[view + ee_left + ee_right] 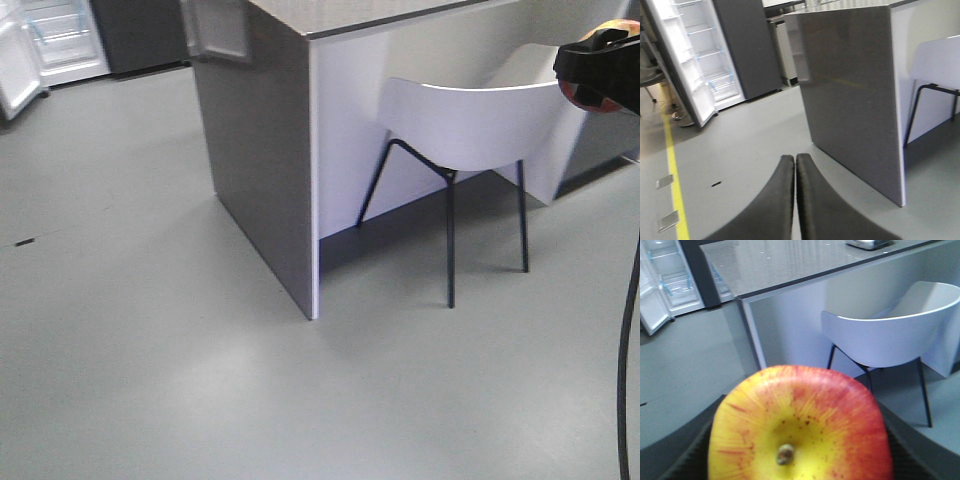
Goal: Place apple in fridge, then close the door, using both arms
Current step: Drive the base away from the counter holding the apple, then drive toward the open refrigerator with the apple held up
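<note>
Apple (800, 425) is clamped in the right pincer (600, 70), stem end facing the wrist camera. Left pincer (795, 195) is empty, with its fingers pressed together. Fridge (722, 65) stands well apart across the floor, door (675, 60) open.

Likely hazards:
- The worktop (790, 265) corner and chair (470, 125) are near; a bump could dislodge the round fruit.
- An arm could clip the open door on approach.

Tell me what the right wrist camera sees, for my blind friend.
A red-and-yellow apple, stem facing the camera, fills the bottom, gripped between black fingers. Behind it stand a grey counter and a white chair, with the open fridge far off at top left.
</note>
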Motion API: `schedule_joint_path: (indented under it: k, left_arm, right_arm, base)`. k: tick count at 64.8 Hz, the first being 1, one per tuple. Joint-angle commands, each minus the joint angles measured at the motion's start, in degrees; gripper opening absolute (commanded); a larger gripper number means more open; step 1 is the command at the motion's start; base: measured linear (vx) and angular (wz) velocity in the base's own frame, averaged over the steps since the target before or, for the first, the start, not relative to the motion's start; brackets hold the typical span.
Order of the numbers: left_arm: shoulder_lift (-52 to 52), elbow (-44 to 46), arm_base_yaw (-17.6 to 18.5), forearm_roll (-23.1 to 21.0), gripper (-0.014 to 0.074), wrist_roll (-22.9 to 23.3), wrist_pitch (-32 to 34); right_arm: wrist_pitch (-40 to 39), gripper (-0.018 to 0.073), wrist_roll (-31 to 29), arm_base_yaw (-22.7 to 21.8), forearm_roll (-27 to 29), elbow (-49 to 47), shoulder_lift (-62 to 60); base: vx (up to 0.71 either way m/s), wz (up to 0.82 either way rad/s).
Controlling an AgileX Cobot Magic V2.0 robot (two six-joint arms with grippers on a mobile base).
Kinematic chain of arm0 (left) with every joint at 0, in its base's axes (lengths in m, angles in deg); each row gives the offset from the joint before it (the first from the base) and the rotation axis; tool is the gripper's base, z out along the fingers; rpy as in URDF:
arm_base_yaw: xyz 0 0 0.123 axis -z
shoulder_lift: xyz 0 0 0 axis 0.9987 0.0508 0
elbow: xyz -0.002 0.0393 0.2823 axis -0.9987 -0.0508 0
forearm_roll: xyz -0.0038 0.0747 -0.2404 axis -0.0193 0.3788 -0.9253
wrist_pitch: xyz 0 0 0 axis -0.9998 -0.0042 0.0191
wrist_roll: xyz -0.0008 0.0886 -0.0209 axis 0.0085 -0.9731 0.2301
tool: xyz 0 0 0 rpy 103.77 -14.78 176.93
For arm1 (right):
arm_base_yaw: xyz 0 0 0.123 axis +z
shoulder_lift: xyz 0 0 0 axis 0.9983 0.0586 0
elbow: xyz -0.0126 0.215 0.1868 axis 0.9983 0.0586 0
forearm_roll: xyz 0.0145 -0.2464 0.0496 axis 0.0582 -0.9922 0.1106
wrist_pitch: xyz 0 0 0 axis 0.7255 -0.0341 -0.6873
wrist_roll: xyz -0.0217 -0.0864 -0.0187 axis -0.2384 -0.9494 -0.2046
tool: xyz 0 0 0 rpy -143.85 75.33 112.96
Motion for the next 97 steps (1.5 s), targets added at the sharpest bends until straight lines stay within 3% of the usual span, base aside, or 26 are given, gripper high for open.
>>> schedule_joint_path:
  k: [1,97]
  left_arm:
    - [-0.9,-1.4,0.3,-0.6,-0.0006,0.2,4.6]
    - [-0.9,-1.4,0.3,-0.6,-0.0006,0.2,4.6]
  right_arm:
    - [-4.4,0.0152,-0.3,-0.3,0.4,-1.6,-1.7]
    - [-4.4,0.0152,-0.3,-0.3,0.4,-1.6,-1.7]
  base:
    - [0.01,0.37]
    - [0.04,0.30]
